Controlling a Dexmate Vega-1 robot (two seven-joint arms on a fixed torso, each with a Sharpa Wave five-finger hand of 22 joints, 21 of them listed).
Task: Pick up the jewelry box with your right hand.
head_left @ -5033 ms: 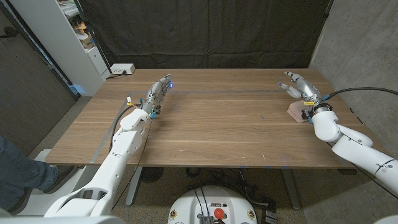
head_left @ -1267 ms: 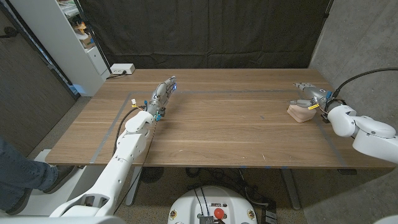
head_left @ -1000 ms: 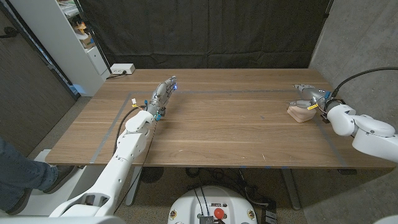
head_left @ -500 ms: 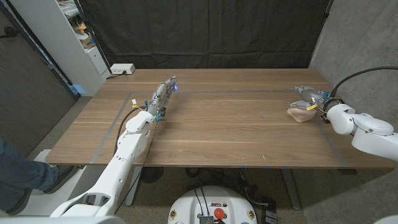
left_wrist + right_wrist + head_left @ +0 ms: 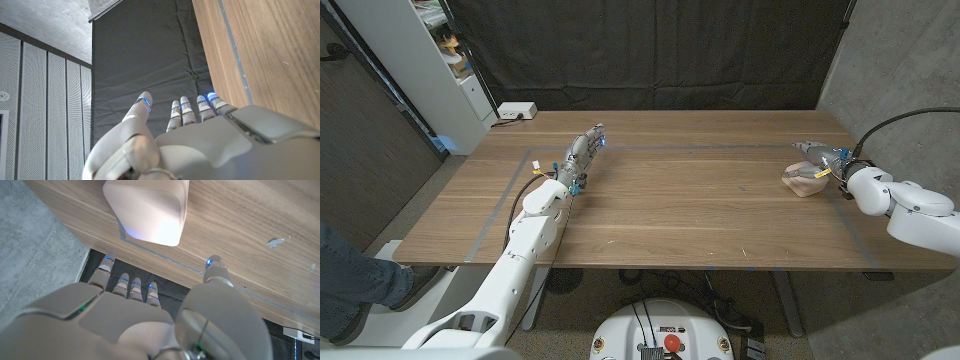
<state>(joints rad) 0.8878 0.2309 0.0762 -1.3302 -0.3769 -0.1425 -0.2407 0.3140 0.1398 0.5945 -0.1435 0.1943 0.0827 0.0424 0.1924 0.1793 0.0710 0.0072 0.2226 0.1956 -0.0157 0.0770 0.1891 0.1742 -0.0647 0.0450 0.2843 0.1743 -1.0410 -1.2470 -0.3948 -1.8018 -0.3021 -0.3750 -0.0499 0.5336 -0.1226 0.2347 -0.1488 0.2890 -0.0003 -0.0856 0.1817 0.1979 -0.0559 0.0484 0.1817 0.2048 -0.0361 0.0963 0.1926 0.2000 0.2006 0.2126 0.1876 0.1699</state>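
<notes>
One pale pink jewelry box (image 5: pixel 802 181) sits on the desk (image 5: pixel 680 200) near its right edge. My right hand (image 5: pixel 817 154) hovers just beside it, fingers spread, holding nothing. My left hand (image 5: pixel 584 146), fingers extended and empty, is near the desk's far left.

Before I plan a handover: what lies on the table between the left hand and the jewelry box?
Nothing: in the head view, bare wood runs from the left hand to the jewelry box.
</notes>
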